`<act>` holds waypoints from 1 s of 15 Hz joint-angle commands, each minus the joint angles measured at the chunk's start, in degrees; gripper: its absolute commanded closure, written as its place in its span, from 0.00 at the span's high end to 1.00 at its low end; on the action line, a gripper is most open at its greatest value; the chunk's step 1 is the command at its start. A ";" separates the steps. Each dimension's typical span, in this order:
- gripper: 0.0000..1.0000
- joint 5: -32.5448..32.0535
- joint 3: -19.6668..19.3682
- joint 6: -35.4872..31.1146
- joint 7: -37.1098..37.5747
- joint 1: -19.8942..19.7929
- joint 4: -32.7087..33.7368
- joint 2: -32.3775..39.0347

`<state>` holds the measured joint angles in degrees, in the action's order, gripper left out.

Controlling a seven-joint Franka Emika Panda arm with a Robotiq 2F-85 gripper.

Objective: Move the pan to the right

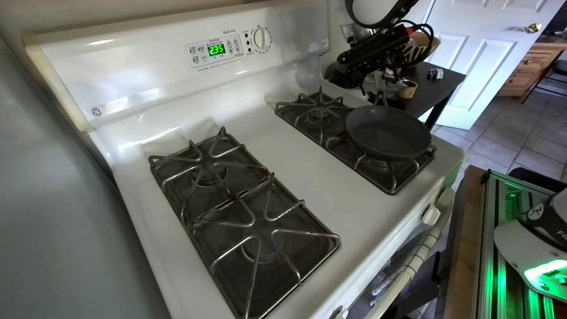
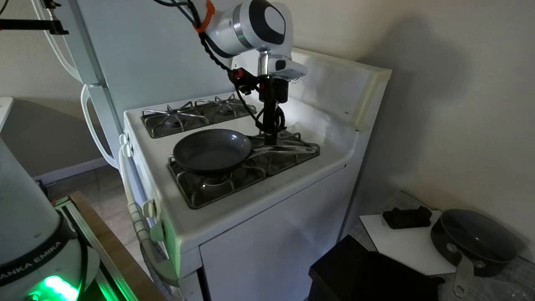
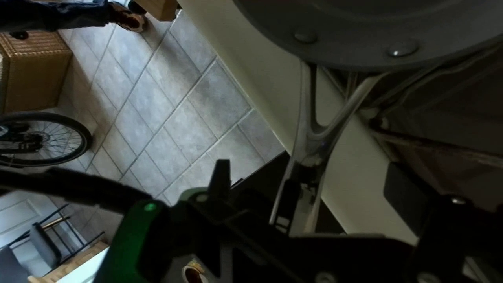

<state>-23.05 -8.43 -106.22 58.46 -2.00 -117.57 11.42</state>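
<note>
The pan (image 1: 389, 130) is dark grey and round. It rests on the front part of a burner grate in both exterior views (image 2: 212, 150). Its shiny metal handle (image 2: 288, 149) points towards the stove's back panel. The pan's riveted rim (image 3: 353, 39) fills the top of the wrist view, and its forked handle (image 3: 314, 145) runs down from it. My gripper (image 2: 271, 140) points down at the handle, just behind the pan. In the wrist view my gripper (image 3: 310, 171) is open, one finger on each side of the handle, with gaps on both sides. The handle's far end is hidden by the gripper body.
Other burner grates (image 1: 261, 221) lie across the white stove top (image 1: 305, 155). The back panel (image 1: 146, 57) rises behind. A dark side table (image 1: 443, 77) holds a tape roll (image 1: 406, 88). A saucepan (image 2: 472, 242) and a black box (image 2: 368, 271) stand beside the stove.
</note>
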 commanded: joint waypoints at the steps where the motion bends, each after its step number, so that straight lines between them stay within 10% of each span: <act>1: 1.00 0.90 0.66 -3.25 -1.09 -0.28 -2.33 -3.68; 15: 1.00 21.51 6.84 -15.61 -26.98 1.26 -14.25 -21.62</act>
<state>-5.50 -2.42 -120.59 38.35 -1.01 -127.20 -5.56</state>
